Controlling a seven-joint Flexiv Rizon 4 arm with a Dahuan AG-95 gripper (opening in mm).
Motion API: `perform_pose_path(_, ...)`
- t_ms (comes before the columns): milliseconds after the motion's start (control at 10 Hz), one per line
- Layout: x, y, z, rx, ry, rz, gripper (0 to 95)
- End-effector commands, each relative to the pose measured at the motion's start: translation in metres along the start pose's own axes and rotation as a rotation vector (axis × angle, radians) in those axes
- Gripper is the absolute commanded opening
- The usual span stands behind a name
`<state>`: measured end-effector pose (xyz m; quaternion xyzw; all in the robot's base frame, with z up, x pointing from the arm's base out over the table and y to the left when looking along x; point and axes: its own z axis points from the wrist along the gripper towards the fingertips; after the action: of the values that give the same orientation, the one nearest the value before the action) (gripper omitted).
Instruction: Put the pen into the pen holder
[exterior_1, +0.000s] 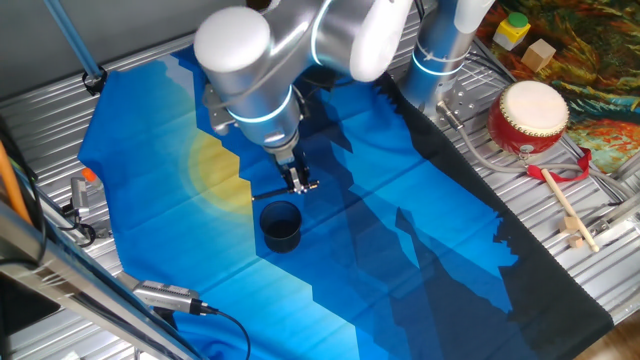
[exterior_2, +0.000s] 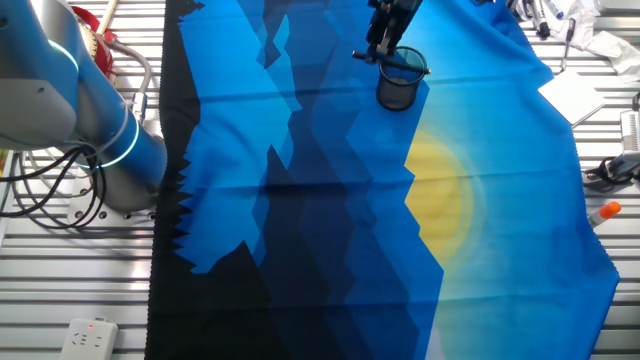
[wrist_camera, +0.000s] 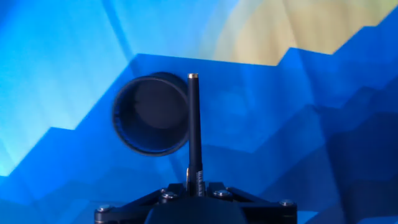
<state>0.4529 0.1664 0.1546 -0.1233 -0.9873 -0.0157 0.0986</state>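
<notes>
The pen (wrist_camera: 194, 130) is a thin black stick held in my gripper (wrist_camera: 194, 186), which is shut on its lower end; the pen points away from the hand. The pen holder (wrist_camera: 151, 114) is a small dark cup standing upright on the blue cloth, its rim just left of the pen's tip in the hand view. In one fixed view my gripper (exterior_1: 298, 184) hangs just above and slightly behind the cup (exterior_1: 280, 226). In the other fixed view the gripper (exterior_2: 383, 48) is right over the cup (exterior_2: 400, 80), with the pen lying level there.
A blue, yellow and black cloth (exterior_1: 380, 240) covers the table. A red-and-white drum (exterior_1: 528, 118) and a wooden drumstick with red handle (exterior_1: 565, 205) lie at the right. Cables and a metal tool (exterior_1: 165, 296) lie at the left front edge.
</notes>
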Motion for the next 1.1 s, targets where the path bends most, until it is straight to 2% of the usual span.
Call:
perform_pose_path(100,0.001,0.007,0.000,-0.012,0.003,0.000,0.0)
perform_pose_path(300,0.003,0.014,0.002,-0.027,0.009,-0.004,0.0)
perform_pose_path(400,0.003,0.017,0.004,-0.055,0.020,-0.009,0.0)
perform_pose_path(600,0.004,0.019,0.007,-0.063,0.024,-0.011,0.0)
perform_pose_path(800,0.004,0.018,0.009,-0.099,0.056,-0.021,0.0)
perform_pose_path(900,0.004,0.016,0.010,-0.118,0.086,-0.028,0.0)
perform_pose_path(1100,0.004,0.013,0.011,-0.127,0.144,-0.038,0.0)
